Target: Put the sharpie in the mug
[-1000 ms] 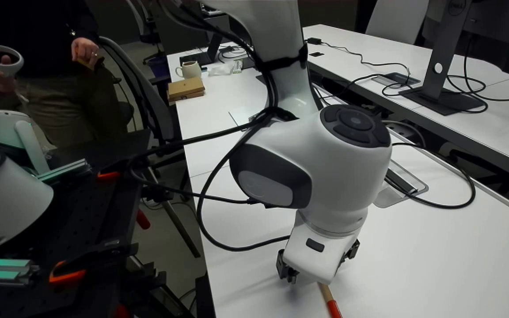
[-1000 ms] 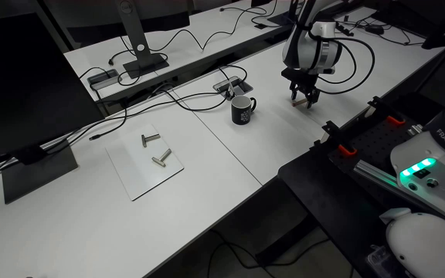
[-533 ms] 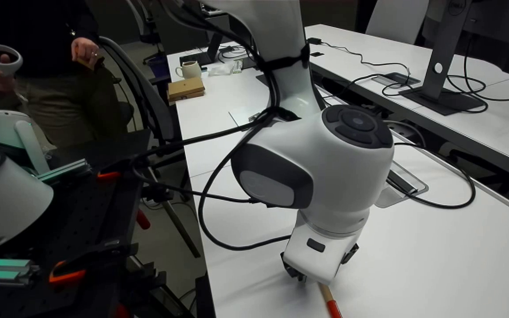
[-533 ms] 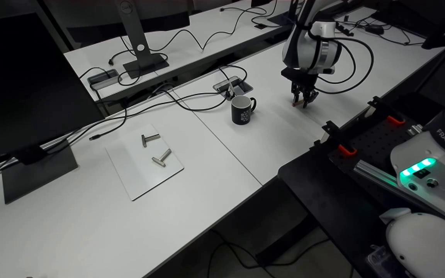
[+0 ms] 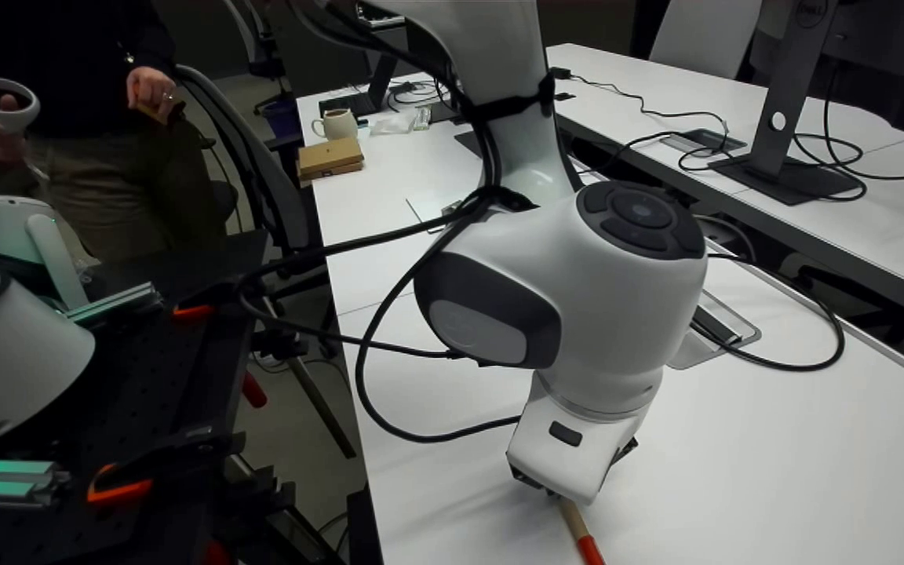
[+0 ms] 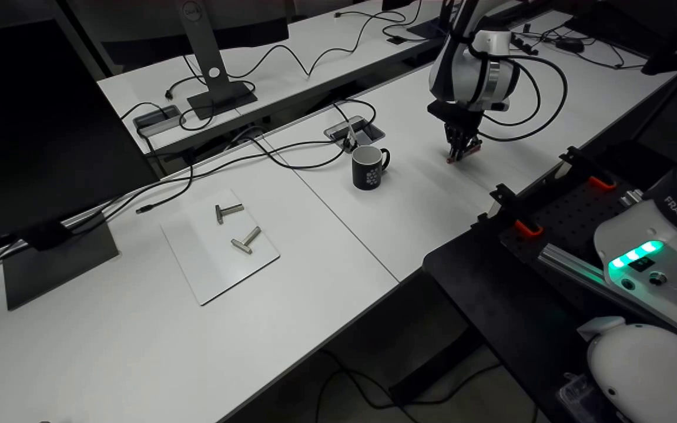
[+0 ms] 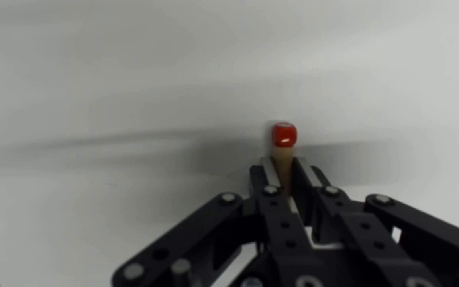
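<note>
The sharpie (image 7: 284, 135) is held at its tan middle between the two fingers in the wrist view, its red end poking out ahead of them. My gripper (image 7: 283, 167) has shut on it, a pad against each side. Low over the white table, the gripper (image 6: 459, 154) and the red-ended sharpie (image 6: 473, 151) show in an exterior view, the pen at about table height. Its tan and red length (image 5: 580, 532) comes out from under the hand in an exterior view, where the fingertips are mostly hidden. The black mug (image 6: 367, 171) stands upright, handle towards the gripper, a short way off.
Behind the mug sits a grey cable box (image 6: 355, 133) with black cables running along the table. A white board (image 6: 209, 267) carries two metal T-shaped pieces (image 6: 247, 240). Beside the table's near edge is the black robot mount (image 6: 556, 217). A large monitor (image 6: 44, 135) stands at the far end.
My gripper's jaws have come together from wide apart onto the sharpie. The pen has shifted a little, and the hand has moved only slightly. The mug has stayed put.
</note>
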